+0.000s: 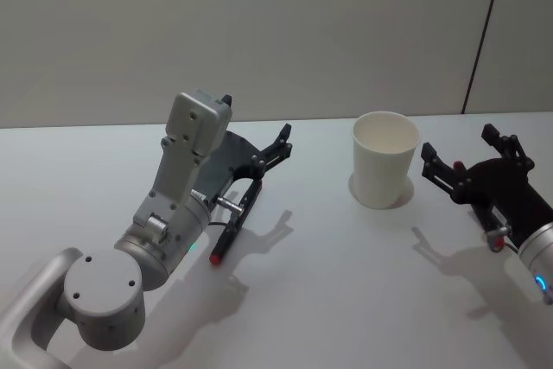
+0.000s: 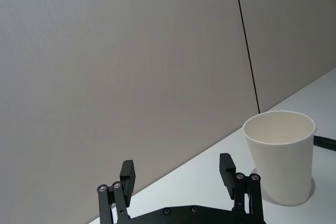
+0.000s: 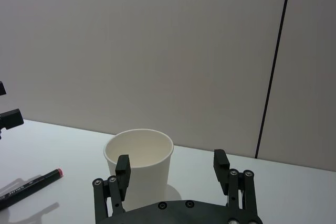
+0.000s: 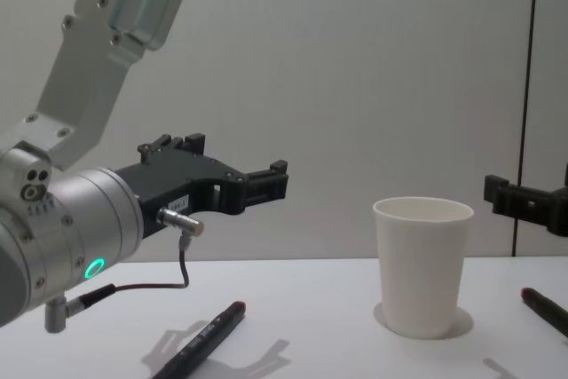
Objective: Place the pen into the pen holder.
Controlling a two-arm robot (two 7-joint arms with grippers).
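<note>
Lowering the wide left claw (image 1: pixel 264 168) astride the pen (image 1: pixel 226 239), mid-barrel, suits this grasp; the right claw (image 1: pixel 460 145) idles wide by the pen holder (image 1: pixel 384 162).

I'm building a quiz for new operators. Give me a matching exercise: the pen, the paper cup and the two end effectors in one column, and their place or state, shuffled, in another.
Column one:
1. pen
2. paper cup
3. left end effector
4. right end effector

Column two:
A. open, on the cup's right
B. lying flat on the table
C. open, raised above the pen
D. standing upright

Pairs: 1-B, 2-D, 3-C, 4-A.
</note>
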